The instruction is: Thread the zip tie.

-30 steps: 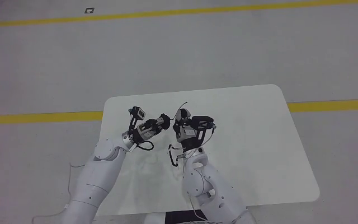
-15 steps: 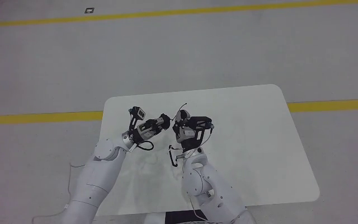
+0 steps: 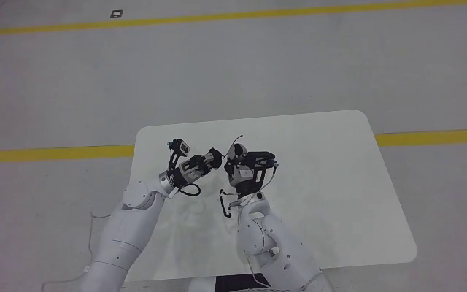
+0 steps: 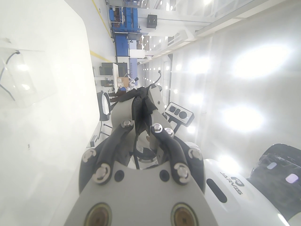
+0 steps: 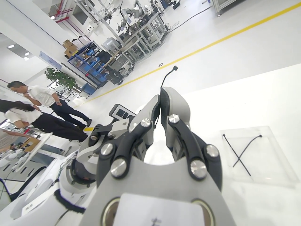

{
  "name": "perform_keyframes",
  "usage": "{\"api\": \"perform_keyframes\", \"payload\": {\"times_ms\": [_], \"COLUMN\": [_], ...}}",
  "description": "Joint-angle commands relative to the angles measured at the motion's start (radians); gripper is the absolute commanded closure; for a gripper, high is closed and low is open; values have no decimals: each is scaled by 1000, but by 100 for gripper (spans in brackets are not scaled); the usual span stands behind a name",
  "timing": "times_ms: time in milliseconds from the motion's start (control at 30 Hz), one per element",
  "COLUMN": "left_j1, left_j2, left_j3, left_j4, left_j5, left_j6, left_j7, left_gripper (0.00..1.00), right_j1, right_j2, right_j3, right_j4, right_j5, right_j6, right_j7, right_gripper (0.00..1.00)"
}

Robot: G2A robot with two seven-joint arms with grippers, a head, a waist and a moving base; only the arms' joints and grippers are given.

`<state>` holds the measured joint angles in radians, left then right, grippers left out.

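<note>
Zip tie (image 5: 175,67), black, one item: I am pinching its strap tight in my right gripper (image 5: 160,93) above the table (image 3: 328,168), head end poking out unthreaded, left gripper (image 4: 141,93) closed just beside it, so threading is, I judge, remaining.

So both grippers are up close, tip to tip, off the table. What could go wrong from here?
1. The right gripper pinches the zip tie with a thin curved length and the head free past its fingertips; it may flex aside during threading.
2. The left gripper sits tip to tip with it, so the two could bump.
3. If the grip slips, the tie likely falls onto the table, outside the clear tray holding two spares.
</note>
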<state>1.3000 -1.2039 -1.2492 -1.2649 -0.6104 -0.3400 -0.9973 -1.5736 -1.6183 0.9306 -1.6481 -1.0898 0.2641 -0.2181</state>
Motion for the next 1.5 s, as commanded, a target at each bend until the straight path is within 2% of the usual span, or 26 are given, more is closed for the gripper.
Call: {"api": "perform_keyframes", "payload": {"times_ms": [0,533,1467], "left_j1": [0,0,0], "left_j2": [0,0,0], "left_j3": [0,0,0], "left_j4": [0,0,0], "left_j5": [0,0,0], "left_j6": [0,0,0], "left_j7": [0,0,0], "left_gripper": [100,100,100], "right_j1": [0,-5,2], "right_j2": [0,5,8], "right_j3": [-1,-3,-12], "right_j4": [0,2,21], "right_j5": [0,-6,-13], "right_j6": [-3,-24,-15], "right_j7": [2,10,21], "right_gripper": [100,100,100]}}
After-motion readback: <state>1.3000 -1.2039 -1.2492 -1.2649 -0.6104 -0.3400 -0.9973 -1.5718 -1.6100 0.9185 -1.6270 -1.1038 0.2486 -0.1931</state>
